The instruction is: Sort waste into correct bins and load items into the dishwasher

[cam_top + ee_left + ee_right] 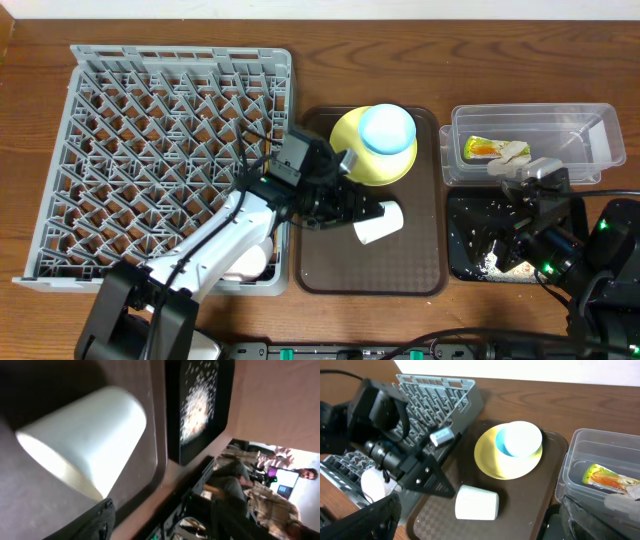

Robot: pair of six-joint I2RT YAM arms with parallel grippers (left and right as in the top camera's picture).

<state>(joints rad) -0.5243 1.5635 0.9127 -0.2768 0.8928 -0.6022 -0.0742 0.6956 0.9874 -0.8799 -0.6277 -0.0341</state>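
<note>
Cup (378, 224) lies on its side just ahead of the left gripper (368, 209), whose jaws stand apart, holding nothing. At the left wrist it sits just beyond one finger (100, 520). From the right wrist: a glancing finger could roll it away across the brown tray (520, 510).

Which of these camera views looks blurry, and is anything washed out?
Left wrist view: softest, the white cup looms close and out of focus, its upper side nearly washed out. Overhead view: evenly lit and sharp. Right wrist view: crisp on the yellow plate; only the near bottom corners go dark and soft.
</note>
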